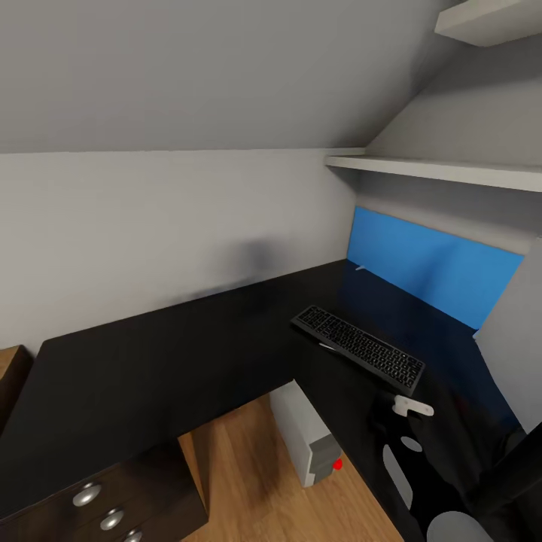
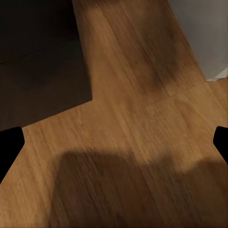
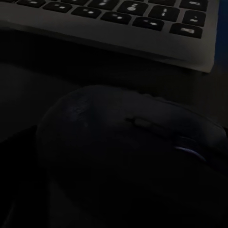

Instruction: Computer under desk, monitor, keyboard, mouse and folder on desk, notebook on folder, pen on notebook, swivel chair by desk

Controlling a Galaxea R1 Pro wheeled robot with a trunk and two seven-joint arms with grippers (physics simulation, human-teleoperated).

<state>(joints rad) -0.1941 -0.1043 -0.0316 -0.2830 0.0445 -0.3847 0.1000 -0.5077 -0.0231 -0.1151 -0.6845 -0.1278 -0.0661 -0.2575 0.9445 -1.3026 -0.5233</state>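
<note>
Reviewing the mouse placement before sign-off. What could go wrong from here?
1. The mouse sits very close to the keyboard; a skewed release or retreat of the right arm could nudge the keyboard.
2. The mouse lies near the desk front edge, so a bump could push it off.
3. The computer stands right under that edge, below any fall.

Soft daylight; right-wrist close-up perhaps underlit.

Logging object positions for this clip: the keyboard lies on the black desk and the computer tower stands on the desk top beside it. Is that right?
Not quite. The keyboard does lie on the black desk, but the computer tower stands on the wooden floor under the desk, not on its top. The head view shows this.
</note>
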